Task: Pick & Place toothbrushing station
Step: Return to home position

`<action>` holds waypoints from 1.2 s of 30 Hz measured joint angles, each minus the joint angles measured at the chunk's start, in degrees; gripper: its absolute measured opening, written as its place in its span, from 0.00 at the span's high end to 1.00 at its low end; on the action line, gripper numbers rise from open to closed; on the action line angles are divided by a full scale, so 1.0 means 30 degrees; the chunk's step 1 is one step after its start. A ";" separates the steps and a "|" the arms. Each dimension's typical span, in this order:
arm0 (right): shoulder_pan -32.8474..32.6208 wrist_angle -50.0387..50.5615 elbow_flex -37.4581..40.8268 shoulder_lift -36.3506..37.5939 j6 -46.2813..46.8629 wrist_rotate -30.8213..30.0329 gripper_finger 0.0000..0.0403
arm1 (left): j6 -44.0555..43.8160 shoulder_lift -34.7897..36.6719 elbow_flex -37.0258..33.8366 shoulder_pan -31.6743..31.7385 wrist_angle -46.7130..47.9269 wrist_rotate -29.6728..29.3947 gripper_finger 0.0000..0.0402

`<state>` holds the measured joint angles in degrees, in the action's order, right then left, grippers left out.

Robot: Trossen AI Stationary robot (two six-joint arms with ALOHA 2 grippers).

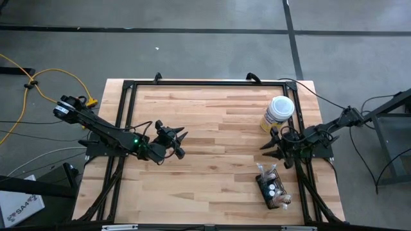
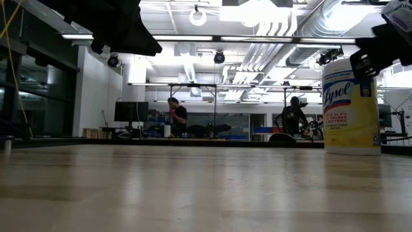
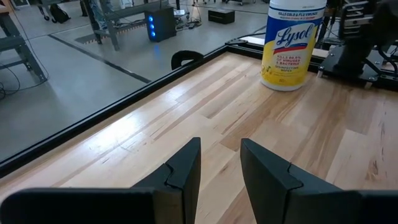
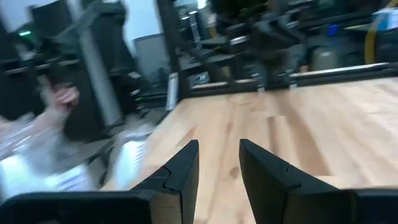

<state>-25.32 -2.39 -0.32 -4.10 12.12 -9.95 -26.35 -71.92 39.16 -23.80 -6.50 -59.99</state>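
Bench (image 1: 205, 122): pale wood planks in a black frame, mostly bare.

Left end effector (image 1: 182, 144): hovers over the bench's left half. In its wrist view the fingers stand a narrow gap apart with nothing between them.

Right end effector (image 1: 270, 145): over the right edge, the same narrow gap, also empty. Its wrist view is smeared, so only the gap reads.

Yellow canister (image 1: 280, 110): upright with a white lid, just beside the right end effector on its far side. Not the task's thing.

Toothbrushing station (image 1: 272, 188): a small black wire-mesh basket on the bench. It is near the right end effector on the side opposite the canister and well apart from the left one. It holds several small items (image 1: 272, 187), too small to name, and clear wrapping (image 1: 282, 200) spills at both ends.

Handling, as judged:
- The basket looks light and stiff, with thin wire walls that should not give under the fingers.
- The load is loose and tall for the basket, so it may shift or tip if lifted off level.
- The wrapping looks slippery and crushable, a poor place to grip.
- Best hold: straddle one long wall at its middle, one finger inside and one outside, clear of the wrapping.
- The right end effector is the nearer. Its gap looks enough for a wire wall but not for the whole basket.
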 joint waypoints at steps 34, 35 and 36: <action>-0.0007 -0.0088 0.0000 -0.1545 0.1979 -0.0666 0.74 | 0.0000 0.0000 0.0000 -0.0067 -0.0078 0.0437 0.73; -0.0007 -0.0088 0.0000 -0.1545 0.2049 -0.0634 0.74 | 0.0000 0.0000 0.0000 -0.0132 -0.0080 0.0437 0.73; -0.0007 -0.0087 0.0000 -0.1545 0.2058 -0.0587 0.74 | 0.0000 0.0000 0.0000 -0.0192 -0.0080 0.0441 0.73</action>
<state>-25.34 -2.65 -0.32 -8.73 18.29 -11.71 -26.35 -71.92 39.16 -24.38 -6.74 -58.66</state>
